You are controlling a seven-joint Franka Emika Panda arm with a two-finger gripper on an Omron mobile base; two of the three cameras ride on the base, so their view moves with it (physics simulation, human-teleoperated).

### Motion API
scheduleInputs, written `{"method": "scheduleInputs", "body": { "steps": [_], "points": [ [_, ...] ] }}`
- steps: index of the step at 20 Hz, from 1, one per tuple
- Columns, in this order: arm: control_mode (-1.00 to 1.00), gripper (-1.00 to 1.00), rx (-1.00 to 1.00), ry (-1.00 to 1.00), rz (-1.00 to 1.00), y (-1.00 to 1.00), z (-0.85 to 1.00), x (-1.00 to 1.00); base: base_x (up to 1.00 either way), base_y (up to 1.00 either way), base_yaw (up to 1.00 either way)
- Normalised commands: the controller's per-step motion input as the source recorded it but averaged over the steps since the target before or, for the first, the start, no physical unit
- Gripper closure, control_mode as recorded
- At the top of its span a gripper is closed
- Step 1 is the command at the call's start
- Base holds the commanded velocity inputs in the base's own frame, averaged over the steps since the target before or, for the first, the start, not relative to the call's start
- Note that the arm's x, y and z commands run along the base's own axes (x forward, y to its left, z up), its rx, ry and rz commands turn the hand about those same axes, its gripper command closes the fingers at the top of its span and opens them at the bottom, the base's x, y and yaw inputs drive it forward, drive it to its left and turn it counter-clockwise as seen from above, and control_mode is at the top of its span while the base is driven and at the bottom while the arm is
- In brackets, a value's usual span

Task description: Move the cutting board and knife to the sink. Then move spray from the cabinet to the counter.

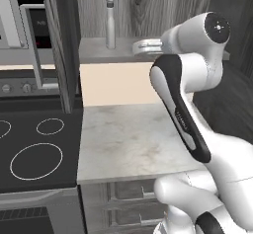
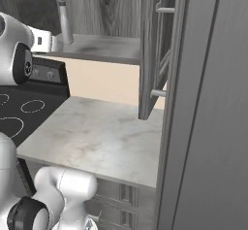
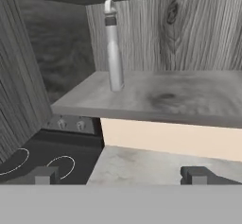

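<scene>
Pale spray [image 3: 112,48]: upright on the cabinet [image 3: 160,98] shelf, left of centre, near the back wall.
End effector [image 3: 120,175]: spread wide, empty, short of the shelf.
Approach: centre fingers around the bottle's body, below the trigger.
Table [image 1: 128,139]: marble, probably free for set-down.
</scene>
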Motion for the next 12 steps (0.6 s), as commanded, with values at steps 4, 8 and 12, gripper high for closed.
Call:
{"method": "scheduleInputs", "body": {
  "steps": [4, 8, 12],
  "points": [
    [-1.00, -1.00, -0.04, 0.01, 0.09, 0.06, 0.01, 0.94, 0.00, 0.00, 0.00],
    [-1.00, -1.00, -0.07, 0.04, 0.00, 0.14, 0.00, 0.91, 0.00, 0.00, 0.00],
    [-1.00, -1.00, -0.07, 0.00, -0.11, 0.29, 0.00, 0.78, 0.00, 0.00, 0.00]
  ]
}}
